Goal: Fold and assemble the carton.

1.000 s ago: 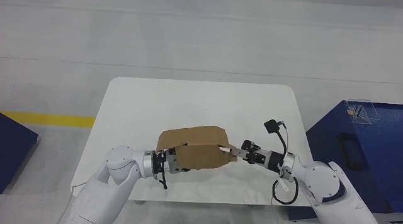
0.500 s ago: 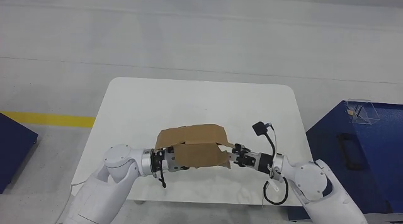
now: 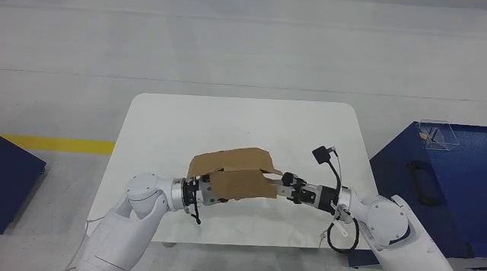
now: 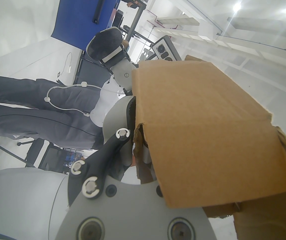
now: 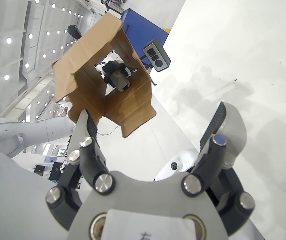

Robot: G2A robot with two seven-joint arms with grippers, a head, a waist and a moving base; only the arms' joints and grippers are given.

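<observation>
The left hand (image 4: 135,143) pinched the end wall of the carton (image 3: 232,173), which was held up above the counter (image 3: 228,119). The right hand (image 5: 153,111) was spread at the opposite end, one finger beside a flap. Light, easily creased cardboard, probably best gripped near folds. The right wrist view looked through the open tube; the top view saw its upper panel.

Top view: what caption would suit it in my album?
A two-armed robot holds a partly folded brown carton at its white table.

Matt brown corrugated cardboard noted for carton (image 3: 236,183), edges rough. table (image 3: 228,119) finished smooth, white, semi-gloss. right gripper (image 5: 153,112) pads (image 5: 211,126) ribbed black rubber.
</observation>
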